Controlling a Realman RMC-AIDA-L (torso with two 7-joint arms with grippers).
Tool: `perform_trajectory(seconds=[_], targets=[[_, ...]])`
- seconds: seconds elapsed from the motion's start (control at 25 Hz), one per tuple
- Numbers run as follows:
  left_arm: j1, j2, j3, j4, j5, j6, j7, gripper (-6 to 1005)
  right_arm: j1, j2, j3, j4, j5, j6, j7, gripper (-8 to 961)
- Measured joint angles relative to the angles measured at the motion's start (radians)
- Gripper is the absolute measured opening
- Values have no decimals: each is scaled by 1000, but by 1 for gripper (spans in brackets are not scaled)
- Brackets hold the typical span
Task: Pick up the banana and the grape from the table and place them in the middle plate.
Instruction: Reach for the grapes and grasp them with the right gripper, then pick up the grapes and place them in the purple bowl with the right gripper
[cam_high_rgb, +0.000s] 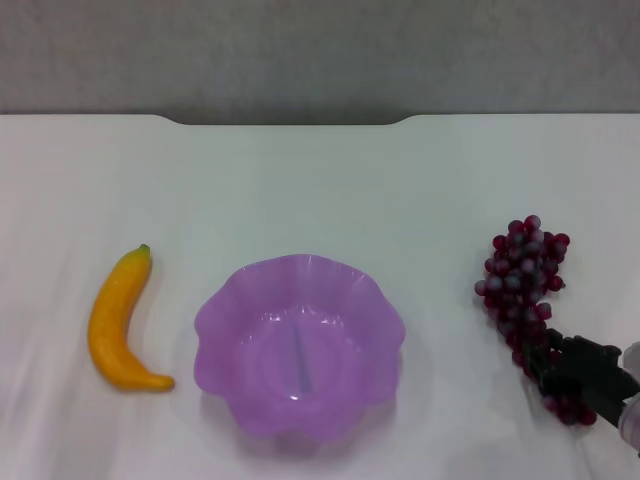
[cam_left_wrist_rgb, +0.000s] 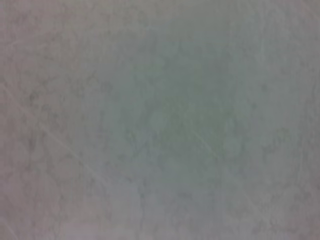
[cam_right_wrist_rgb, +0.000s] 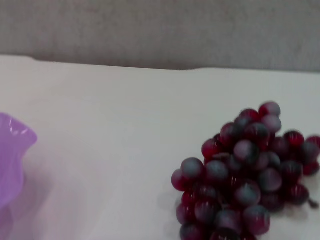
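Neither fruit had reached the translucent purple scalloped plastic plate (cam_high_rgb: 230, 330) — it sat empty mid-table. Left of it lay the curved yellow plastic-looking banana (cam_high_rgb: 117, 322), untouched; the left gripper was out of view. On the right, the right gripper (cam_high_rgb: 572, 368) sat over the dark red-purple grape bunch's (cam_high_rgb: 524, 280) near end — whether its fingers had closed, I could not tell.

Your right gripper (cam_high_rgb: 572, 375) sits low at the near right, its dark fingers (cam_high_rgb: 548, 362) pointing left; your left arm is out of sight.
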Motion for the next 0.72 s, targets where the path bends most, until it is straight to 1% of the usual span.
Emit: perform_trajectory(seconds=[0.08, 0.16, 0.52, 0.72], targets=[[2, 1, -4, 0, 0, 0, 0, 893, 8, -7, -5, 4, -43, 6, 114, 329], [3, 1, -8, 0, 0, 0, 0, 893, 13, -11, -4, 10, -89, 4, 164, 330], [6, 1, -10, 0, 0, 1, 1, 893, 14, -11, 15, 17, -110, -1, 165, 319], [7, 2, -10, 0, 0, 2, 1, 893, 7, -11, 21, 19, -111, -64, 171, 318]])
